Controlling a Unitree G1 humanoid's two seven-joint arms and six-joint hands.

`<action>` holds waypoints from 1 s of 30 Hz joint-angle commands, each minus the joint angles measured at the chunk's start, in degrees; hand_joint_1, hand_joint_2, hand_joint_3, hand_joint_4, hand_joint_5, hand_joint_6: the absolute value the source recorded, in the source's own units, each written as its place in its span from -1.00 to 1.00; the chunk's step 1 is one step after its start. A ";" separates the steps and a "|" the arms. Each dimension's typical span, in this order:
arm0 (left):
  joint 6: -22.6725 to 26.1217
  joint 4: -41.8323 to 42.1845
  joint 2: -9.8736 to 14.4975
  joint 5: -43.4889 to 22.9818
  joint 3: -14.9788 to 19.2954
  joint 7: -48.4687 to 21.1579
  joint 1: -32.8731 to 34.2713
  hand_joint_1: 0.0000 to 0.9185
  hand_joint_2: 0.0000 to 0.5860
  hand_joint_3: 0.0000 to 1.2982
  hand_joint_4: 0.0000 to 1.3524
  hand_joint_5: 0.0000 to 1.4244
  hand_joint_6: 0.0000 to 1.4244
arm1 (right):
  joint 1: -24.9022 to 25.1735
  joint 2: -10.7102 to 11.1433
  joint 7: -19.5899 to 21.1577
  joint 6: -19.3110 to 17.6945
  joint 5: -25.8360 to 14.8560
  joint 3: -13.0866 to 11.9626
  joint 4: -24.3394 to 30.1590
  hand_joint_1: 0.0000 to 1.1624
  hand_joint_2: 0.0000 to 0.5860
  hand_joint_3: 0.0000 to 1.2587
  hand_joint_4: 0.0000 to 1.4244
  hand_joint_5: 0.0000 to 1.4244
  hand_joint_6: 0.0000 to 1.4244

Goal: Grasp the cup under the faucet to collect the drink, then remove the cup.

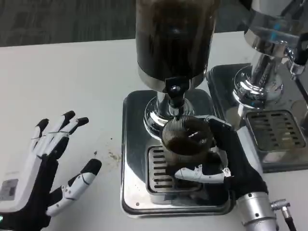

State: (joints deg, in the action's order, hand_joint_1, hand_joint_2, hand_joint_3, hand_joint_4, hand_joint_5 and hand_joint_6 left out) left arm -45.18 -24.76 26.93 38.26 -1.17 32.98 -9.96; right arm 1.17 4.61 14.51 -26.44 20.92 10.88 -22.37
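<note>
Cup [186, 137] under faucet [175, 98], right hand [222, 161] gripping it, base hidden

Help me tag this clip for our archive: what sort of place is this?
Probably a drinks station set up on an office or lab table. Two drink dispensers, one dark and one clear, stand on steel drip trays on a white table. The right hand holds a cup under the faucet.

Cup [186, 137] at frame centre, under the faucet [175, 96], on the drip tray [139, 192]; second dispenser [269, 53] upper right.
</note>
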 commanded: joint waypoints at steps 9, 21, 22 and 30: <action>-0.24 -1.90 0.88 -0.33 -1.51 -0.55 1.39 -1.00 -0.19 -0.65 -1.00 -0.82 -1.00 | -3.18 0.31 -0.67 -0.18 -1.02 -1.92 7.36 0.75 -0.68 0.04 0.06 0.12 0.13; -0.75 -1.63 2.92 -2.04 -2.15 -2.90 1.11 -1.00 -0.18 -0.66 -1.00 -0.85 -1.00 | -8.93 0.98 -2.71 0.23 -1.16 -2.18 15.76 0.75 -0.68 0.08 0.12 0.16 0.21; -0.83 -1.55 3.18 -2.22 -2.12 -3.08 0.97 -1.00 -0.18 -0.66 -1.00 -0.85 -1.00 | -9.31 0.98 -2.85 0.34 -1.03 -2.17 16.45 0.75 -0.68 0.08 0.12 0.17 0.21; -0.97 -0.11 3.85 -3.40 -1.67 -4.28 0.12 -1.00 -0.21 -0.67 -1.00 -0.85 -1.00 | -13.33 2.30 -6.31 1.36 -1.52 -1.91 23.06 0.75 -0.70 0.09 0.14 0.19 0.22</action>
State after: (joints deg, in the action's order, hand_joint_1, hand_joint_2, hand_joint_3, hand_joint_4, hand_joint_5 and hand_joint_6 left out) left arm -45.38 -25.99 30.00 35.85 -3.21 29.63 -8.99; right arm -10.93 6.33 9.26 -24.54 20.53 9.25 -3.22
